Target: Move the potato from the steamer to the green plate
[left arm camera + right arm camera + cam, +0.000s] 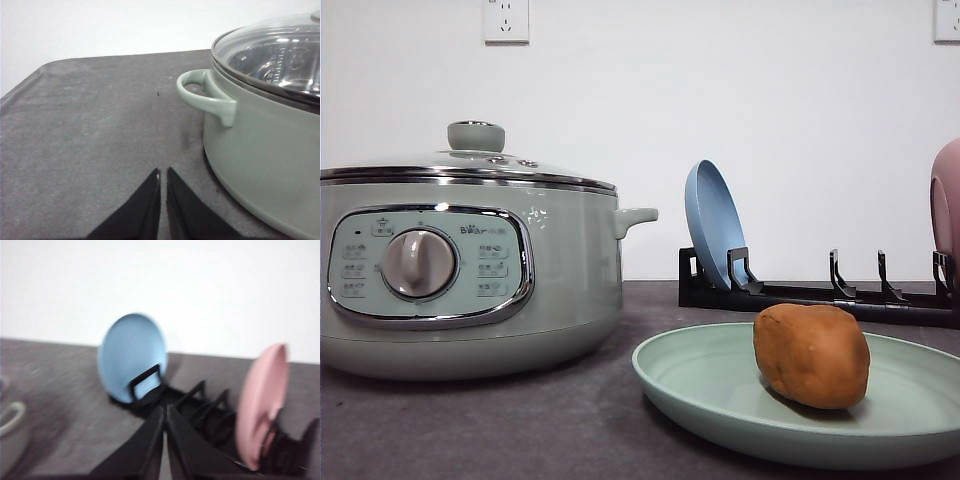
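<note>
The potato (811, 355) already sits on the green plate (700, 385), lumpy long axis roughly crosswise in the front view, apart from the lidded steamer (470, 270). The left pincer (163, 175) is closed and empty above the counter (100, 125), the steamer's side handle (205, 95) just ahead and beside it. The right pincer (164, 412), closed and empty, points at the rack (200, 405) holding the blue plate (131, 357) and pink plate (262, 405); I cannot tell which way the potato lies from either pincer. The transfer looks complete, leaving only retreat.

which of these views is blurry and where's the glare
Right wrist view: soft all over, the blue plate, pink plate and black rack smeared at the edges. Left wrist view: sharp, with bright glints on the steamer's glass lid. Front view: crisp, a highlight line along the chrome rim, and the potato casts a soft shadow on the green plate.
</note>
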Available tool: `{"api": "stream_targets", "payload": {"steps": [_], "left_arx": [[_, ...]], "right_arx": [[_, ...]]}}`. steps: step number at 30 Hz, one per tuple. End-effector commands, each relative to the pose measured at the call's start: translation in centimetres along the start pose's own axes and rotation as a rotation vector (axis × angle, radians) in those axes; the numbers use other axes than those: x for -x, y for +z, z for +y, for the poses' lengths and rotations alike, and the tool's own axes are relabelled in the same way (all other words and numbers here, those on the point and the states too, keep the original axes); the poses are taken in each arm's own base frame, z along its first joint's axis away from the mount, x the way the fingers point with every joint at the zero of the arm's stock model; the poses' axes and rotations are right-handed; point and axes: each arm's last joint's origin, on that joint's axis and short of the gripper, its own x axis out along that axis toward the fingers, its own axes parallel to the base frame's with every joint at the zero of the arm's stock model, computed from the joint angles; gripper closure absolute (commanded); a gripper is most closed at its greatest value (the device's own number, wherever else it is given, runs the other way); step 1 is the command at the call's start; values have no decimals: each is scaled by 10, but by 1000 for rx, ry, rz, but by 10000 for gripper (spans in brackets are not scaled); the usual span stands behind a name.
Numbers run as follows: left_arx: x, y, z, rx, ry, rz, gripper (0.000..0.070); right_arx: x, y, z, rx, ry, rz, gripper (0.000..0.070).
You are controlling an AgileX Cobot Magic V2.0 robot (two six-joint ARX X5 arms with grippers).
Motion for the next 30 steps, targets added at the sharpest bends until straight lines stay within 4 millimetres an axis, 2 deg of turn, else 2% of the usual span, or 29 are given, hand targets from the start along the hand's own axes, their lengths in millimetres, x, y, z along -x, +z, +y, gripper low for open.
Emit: {"api": "stream_targets", "payload": {"steps": [1,8,12,23,30], "left_arx": [[-2,-7,-1,6,-1,25,685],[-2,-7,-1,6,-2,26,685],[-2,-7,-1,6,-2,26,685],[-2,-7,-1,6,-2,26,685],[-2,-7,-1,6,-2,26,685]], "right_arx": [[2,-9,-2,30,-18,-30,700],[9,-56,-7,38,-58,-80,700],[10,-74,-8,36,-60,-71,700],[12,-105,-9,25,-61,-56,700],[14,-119,-9,1,-72,78,700]]}}
